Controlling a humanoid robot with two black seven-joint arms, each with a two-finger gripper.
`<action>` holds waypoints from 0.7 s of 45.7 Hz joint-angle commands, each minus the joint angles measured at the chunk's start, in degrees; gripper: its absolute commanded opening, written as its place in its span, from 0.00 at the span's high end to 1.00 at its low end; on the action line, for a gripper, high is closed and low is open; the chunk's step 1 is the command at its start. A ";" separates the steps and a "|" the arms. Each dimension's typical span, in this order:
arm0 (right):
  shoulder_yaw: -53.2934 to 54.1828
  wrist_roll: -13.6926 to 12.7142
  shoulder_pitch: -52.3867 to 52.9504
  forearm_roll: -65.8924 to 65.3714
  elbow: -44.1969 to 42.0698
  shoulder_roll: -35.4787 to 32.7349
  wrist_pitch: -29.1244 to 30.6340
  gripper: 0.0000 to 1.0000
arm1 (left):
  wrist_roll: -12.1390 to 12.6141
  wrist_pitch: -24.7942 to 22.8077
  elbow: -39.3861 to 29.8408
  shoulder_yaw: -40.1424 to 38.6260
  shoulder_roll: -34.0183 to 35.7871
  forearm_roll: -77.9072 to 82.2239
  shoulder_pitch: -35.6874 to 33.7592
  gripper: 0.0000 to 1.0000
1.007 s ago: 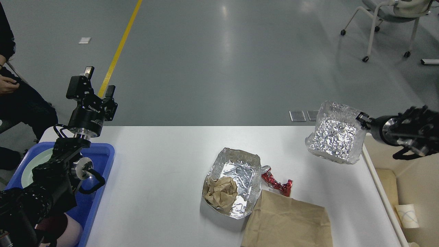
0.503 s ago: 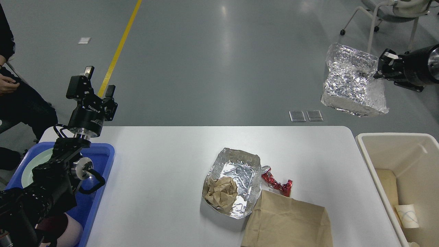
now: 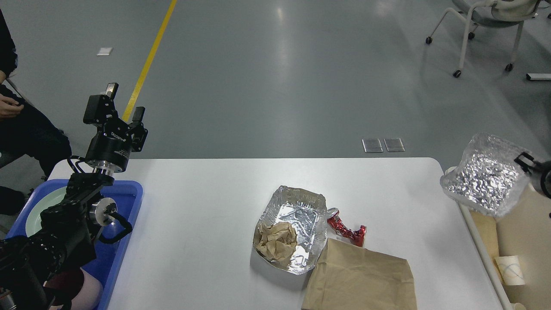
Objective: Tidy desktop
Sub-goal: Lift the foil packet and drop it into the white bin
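A crumpled foil container (image 3: 486, 174) is held by the right gripper (image 3: 526, 161) past the right edge of the desktop (image 3: 202, 224), over the beige bin (image 3: 514, 241); the fingers appear clamped on its rim. The left gripper (image 3: 116, 110) is raised at the far left corner, fingers apart. Left near the front edge are a foil tray (image 3: 292, 232), a red wrapper (image 3: 346, 230) and a paper bag (image 3: 361, 280), so the tidying is judged partly done
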 commanded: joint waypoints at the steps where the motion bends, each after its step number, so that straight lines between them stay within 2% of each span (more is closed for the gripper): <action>1: 5.15 -0.08 -9.78 1.63 -5.97 0.38 -3.50 1.00 | 0.00 -0.01 0.00 0.00 0.00 0.00 -0.06 0.04; 13: 8.50 0.01 -20.07 3.04 -20.12 3.72 -3.77 0.99 | 0.00 0.00 0.00 0.00 0.00 0.00 0.03 0.04; 15: 8.50 0.01 -20.95 3.04 -21.71 4.07 -3.77 0.91 | 0.00 -0.01 0.00 0.00 0.00 0.00 0.03 0.04; 16: 8.50 0.01 -22.09 3.04 -23.28 4.59 -3.77 0.83 | 0.00 -0.01 0.00 0.00 0.00 0.00 0.03 0.04; 19: 8.32 0.01 -23.50 2.95 -24.35 5.47 -3.77 0.77 | 0.00 -0.01 0.00 0.00 0.00 0.00 0.03 0.04; 22: 8.15 0.01 -24.38 2.95 -24.88 6.00 -3.77 0.49 | 0.00 0.00 0.00 0.00 0.00 0.00 0.03 0.04; 26: 8.06 0.01 -24.56 2.95 -25.14 6.00 -3.77 0.00 | 0.00 -0.01 0.00 0.00 0.00 0.00 0.03 0.04; 32: 8.06 0.01 -23.94 3.21 -24.70 5.83 -3.50 0.00 | 0.00 -0.01 0.00 0.00 0.00 0.00 -0.06 0.04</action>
